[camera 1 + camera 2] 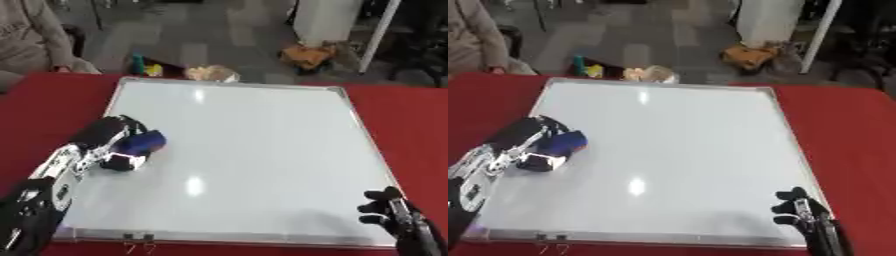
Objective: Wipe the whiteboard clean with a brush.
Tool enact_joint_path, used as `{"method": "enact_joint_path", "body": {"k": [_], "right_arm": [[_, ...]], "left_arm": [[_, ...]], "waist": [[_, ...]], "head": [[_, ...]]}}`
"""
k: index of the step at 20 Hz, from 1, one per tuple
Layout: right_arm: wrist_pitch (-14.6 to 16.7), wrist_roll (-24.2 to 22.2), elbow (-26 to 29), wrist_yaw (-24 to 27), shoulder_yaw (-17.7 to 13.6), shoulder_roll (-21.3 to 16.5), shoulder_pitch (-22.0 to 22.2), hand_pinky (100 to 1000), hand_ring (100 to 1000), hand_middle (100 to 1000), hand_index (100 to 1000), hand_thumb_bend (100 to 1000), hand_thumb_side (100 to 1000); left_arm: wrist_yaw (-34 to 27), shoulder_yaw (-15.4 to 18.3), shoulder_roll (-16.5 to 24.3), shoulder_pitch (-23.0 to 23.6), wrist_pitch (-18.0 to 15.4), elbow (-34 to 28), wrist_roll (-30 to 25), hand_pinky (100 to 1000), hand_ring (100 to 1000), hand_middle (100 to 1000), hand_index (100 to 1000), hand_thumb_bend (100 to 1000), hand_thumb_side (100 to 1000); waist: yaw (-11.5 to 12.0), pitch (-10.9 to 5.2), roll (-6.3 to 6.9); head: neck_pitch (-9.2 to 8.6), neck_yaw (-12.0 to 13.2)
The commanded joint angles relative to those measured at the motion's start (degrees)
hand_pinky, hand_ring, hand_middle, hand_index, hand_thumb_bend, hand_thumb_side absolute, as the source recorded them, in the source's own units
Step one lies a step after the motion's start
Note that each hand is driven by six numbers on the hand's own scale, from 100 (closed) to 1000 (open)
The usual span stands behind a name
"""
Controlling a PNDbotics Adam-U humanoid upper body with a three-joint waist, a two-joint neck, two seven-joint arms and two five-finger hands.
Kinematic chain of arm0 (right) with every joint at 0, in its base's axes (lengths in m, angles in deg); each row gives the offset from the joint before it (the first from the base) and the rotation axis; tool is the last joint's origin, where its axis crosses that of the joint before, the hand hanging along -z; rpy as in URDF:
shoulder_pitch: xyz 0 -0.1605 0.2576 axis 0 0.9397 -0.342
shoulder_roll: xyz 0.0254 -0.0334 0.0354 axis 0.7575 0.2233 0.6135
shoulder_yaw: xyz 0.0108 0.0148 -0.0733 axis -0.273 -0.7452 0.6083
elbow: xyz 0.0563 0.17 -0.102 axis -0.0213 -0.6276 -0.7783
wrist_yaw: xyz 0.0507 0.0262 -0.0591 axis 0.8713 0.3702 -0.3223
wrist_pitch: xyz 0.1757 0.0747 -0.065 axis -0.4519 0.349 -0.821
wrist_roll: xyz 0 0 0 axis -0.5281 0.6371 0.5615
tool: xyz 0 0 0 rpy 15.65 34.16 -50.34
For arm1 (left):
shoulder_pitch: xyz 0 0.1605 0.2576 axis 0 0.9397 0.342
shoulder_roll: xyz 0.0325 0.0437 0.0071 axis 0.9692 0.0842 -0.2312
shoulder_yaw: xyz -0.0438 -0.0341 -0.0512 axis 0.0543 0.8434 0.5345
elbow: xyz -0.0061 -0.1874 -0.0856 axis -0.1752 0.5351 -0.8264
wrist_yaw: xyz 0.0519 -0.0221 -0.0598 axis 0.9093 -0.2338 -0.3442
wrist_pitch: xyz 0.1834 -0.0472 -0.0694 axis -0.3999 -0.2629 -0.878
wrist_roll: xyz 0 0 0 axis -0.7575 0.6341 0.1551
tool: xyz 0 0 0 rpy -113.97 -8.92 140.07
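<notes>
Stereo pair, head camera looking down. A large rectangular whiteboard with a thin silver metal frame (254, 150) lies flat on a table covered in red cloth (411, 115); its surface is white and glossy, with two pale glare spots and no legible marks.

Differences between views: the left eye view shows more of the red table to the left of the board and more of the left forearm, which rises from the lower left corner. The right eye view shows a wider strip of red table to the right of the board, and places the right hand further in from the picture's edge, so more of the wrist is seen. Two small clips at the board's near frame edge appear in both.

Left hand (109, 140): black and silver, resting on the board near its left edge, about midway along that side. Its fingers are curled around a small blue, block-shaped board brush (143, 143), whose blue end projects toward the board's centre; the brush lies against the white surface.

Right hand (800, 212): black, at the board's near right corner, over the frame edge, well apart from the brush. Its fingers point left, about level, relaxed and somewhat spread, holding nothing.
</notes>
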Motion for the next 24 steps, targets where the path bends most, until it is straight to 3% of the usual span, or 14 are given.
{"method": "enact_joint_path", "body": {"k": [1, 24], "right_arm": [[0.14, 0.10, 0.47, -0.24, -0.48, -0.66, -0.36, 600, 636, 480, 682, 100, 882], [0.21, 0.29, 0.29, -0.30, -0.61, -0.61, -0.46, 600, 635, 480, 682, 100, 883]], "left_arm": [[1.63, 0.09, 1.80, 2.15, 0.34, 2.56, -0.67, 537, 491, 517, 760, 370, 331], [6.95, 1.40, 2.99, 4.57, 1.27, 3.79, 1.06, 548, 507, 531, 740, 400, 325]], "waist": [[0.27, -0.02, -0.01], [0.26, 0.10, 0.22]], "head": [[-0.43, 0.09], [-0.53, 0.10]]}}
